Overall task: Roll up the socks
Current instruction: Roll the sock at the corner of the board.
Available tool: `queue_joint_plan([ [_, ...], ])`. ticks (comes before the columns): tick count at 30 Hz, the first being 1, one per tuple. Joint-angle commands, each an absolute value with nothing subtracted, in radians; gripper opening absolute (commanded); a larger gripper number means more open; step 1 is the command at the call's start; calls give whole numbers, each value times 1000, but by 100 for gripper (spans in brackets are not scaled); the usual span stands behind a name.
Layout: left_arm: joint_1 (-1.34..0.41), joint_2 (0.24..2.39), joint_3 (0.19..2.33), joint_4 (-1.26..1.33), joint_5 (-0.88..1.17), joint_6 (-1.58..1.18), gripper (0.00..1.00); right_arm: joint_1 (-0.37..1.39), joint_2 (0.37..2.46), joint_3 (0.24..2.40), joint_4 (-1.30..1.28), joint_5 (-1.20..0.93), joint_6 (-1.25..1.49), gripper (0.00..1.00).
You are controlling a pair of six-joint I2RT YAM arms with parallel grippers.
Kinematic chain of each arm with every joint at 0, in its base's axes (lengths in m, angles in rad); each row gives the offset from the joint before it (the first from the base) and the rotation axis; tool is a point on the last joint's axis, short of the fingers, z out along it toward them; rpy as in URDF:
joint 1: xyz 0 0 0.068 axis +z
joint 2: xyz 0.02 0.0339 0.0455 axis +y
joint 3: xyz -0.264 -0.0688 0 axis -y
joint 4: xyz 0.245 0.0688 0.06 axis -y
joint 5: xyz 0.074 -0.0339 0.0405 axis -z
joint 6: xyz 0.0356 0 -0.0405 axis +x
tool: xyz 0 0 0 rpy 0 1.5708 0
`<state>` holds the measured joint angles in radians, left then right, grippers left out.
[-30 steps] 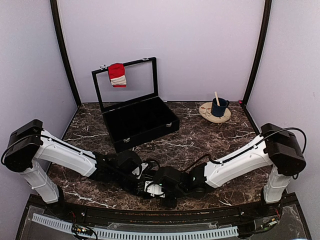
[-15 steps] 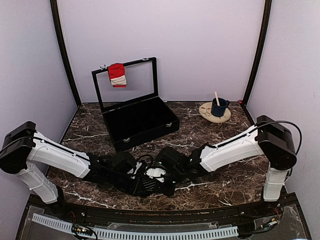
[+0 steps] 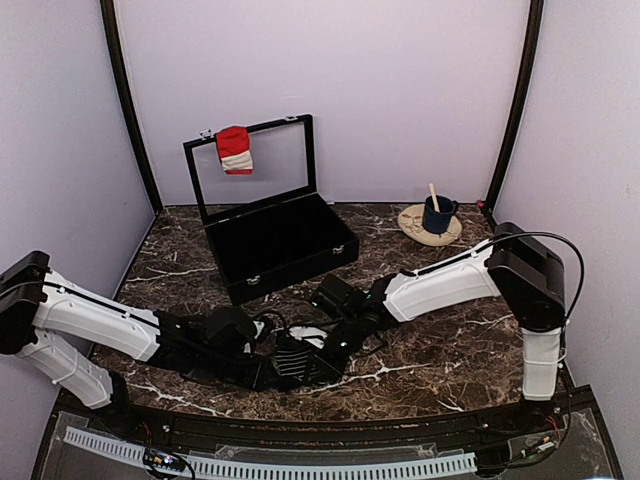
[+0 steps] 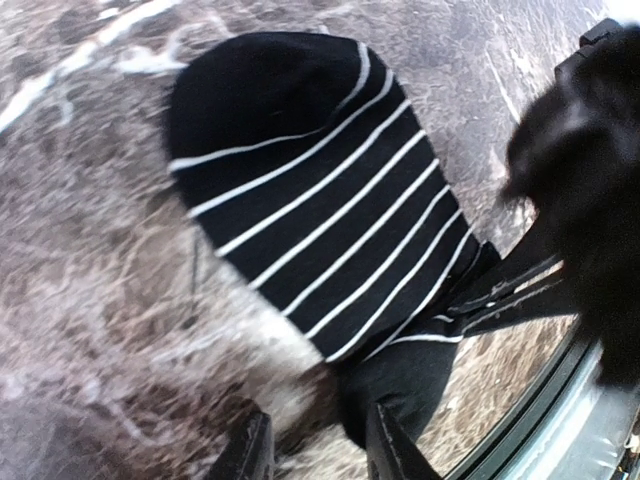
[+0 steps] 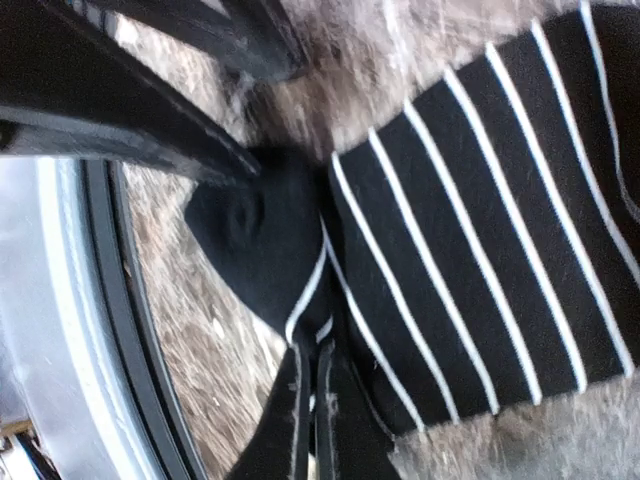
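**Inspector:** Largest items first.

**Assistant:** Dark marbled table (image 3: 450, 350). Both hands work low over its near strip, tips facing each other. The open black case (image 3: 280, 245) stands well beyond both hands, lid upright.

**Inspector:** The socks?

**Assistant:** There are two. A black striped sock (image 4: 310, 200) lies flat on the table directly ahead of the left hand (image 4: 318, 415). Its rounded end points away from that hand, and its plain dark end lies at the fingertips. The red sock (image 3: 235, 150), which has a white band, hangs over the case lid's top edge, far from either hand.

**Inspector:** Condition of the left hand?

**Assistant:** Its fingers (image 4: 250, 455) stand a narrow gap apart. The plain dark end touches one finger. Nothing is seen clamped between them.

**Inspector:** The right hand?

**Assistant:** The right hand (image 5: 312, 350) has its fingers (image 5: 295, 420) drawn almost together, pinching the striped sock's edge beside the plain end. The striped body runs off to that hand's right in its own view.

**Inspector:** Minor items?

**Assistant:** A blue mug (image 3: 437, 215) with a stick in it sits on a plate (image 3: 415, 228), well beyond the right hand.
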<state>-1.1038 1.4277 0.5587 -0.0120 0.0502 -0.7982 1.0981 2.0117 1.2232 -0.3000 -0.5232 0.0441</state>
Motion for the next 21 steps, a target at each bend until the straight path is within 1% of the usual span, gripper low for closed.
queue_joint_plan([
  [1,-1109,1359,491,-18,-6,-794,35,1093,2079,1236,-443,-590,66,0],
  [7,-1118,1261,456,26,-40,-718,36,1080,2096,1266,-472,-628,79,0],
  [12,-1178,1221,480,28,-95,-611,37,1068,2103,1278,-477,-644,96,0],
  [16,-1250,1232,515,23,-139,-523,37,1055,2108,1287,-477,-658,118,0],
  [21,-1313,1299,572,2,-162,-434,37,1037,2119,1312,-490,-689,136,0],
])
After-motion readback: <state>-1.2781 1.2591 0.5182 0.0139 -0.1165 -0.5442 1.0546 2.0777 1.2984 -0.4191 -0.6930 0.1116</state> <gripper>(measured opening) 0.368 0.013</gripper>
